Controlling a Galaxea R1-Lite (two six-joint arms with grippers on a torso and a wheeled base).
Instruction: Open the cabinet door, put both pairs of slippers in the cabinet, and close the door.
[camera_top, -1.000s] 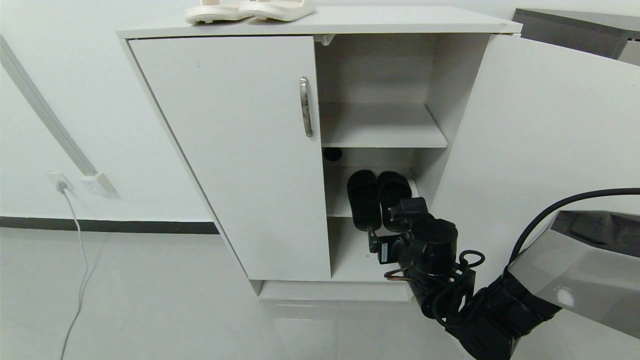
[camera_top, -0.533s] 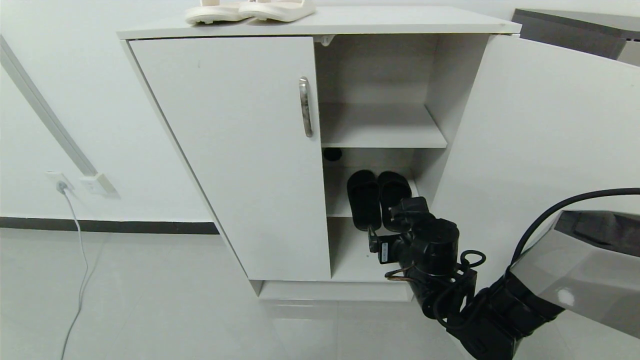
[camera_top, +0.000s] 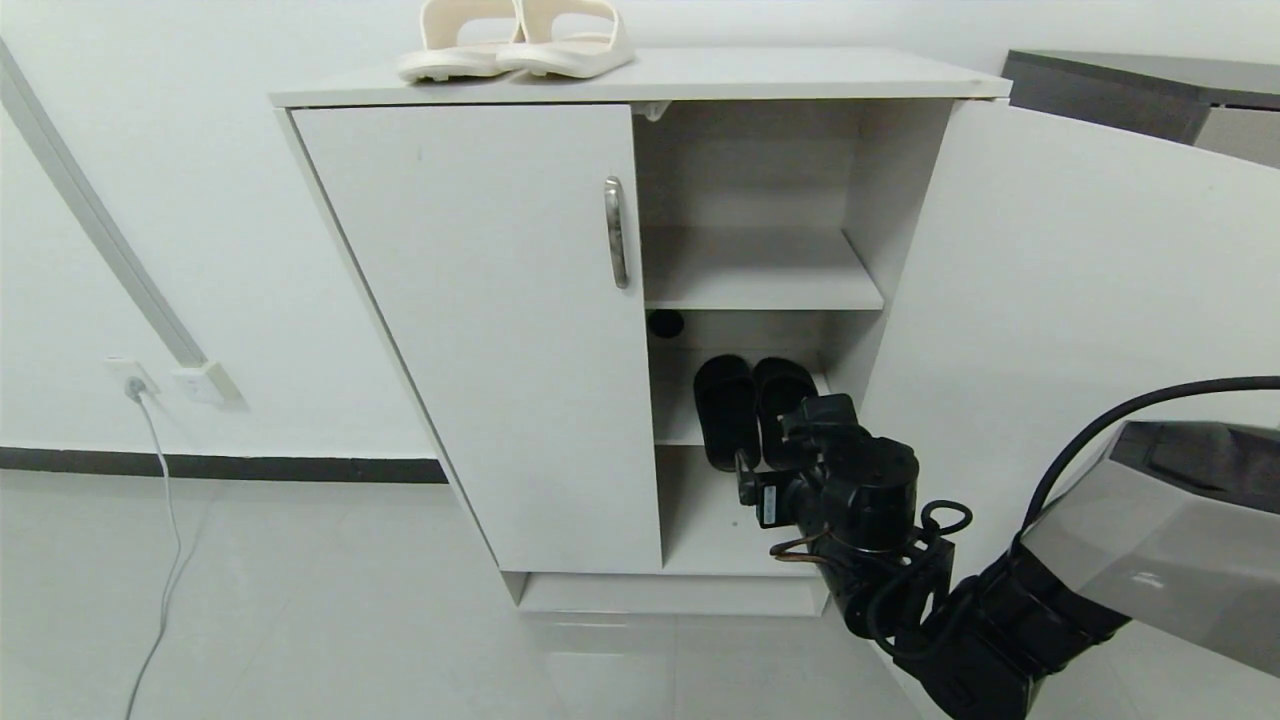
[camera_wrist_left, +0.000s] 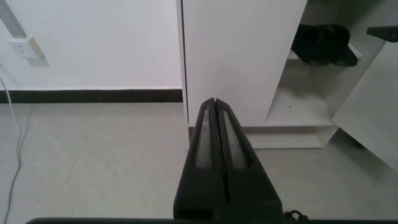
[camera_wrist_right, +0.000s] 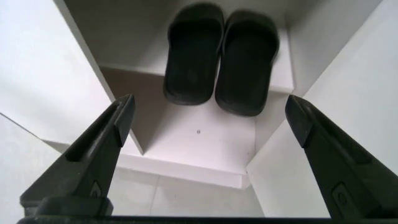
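Observation:
The white cabinet has its right door swung open and its left door closed. A black pair of slippers lies side by side on the lower inner shelf. A cream pair of slippers rests on the cabinet top. My right gripper hangs open and empty just in front of the black pair, not touching it. My left gripper is shut on nothing, low over the floor, pointing at the closed door.
The upper shelf inside holds nothing. A metal handle runs down the closed door's edge. A wall socket with a cable trailing onto the tiled floor is at the left. Grey furniture stands behind the open door.
The whole head picture has shifted, so the camera moved; more of the cream pair shows on top. The black pair stays on its shelf and my right gripper stays open before it.

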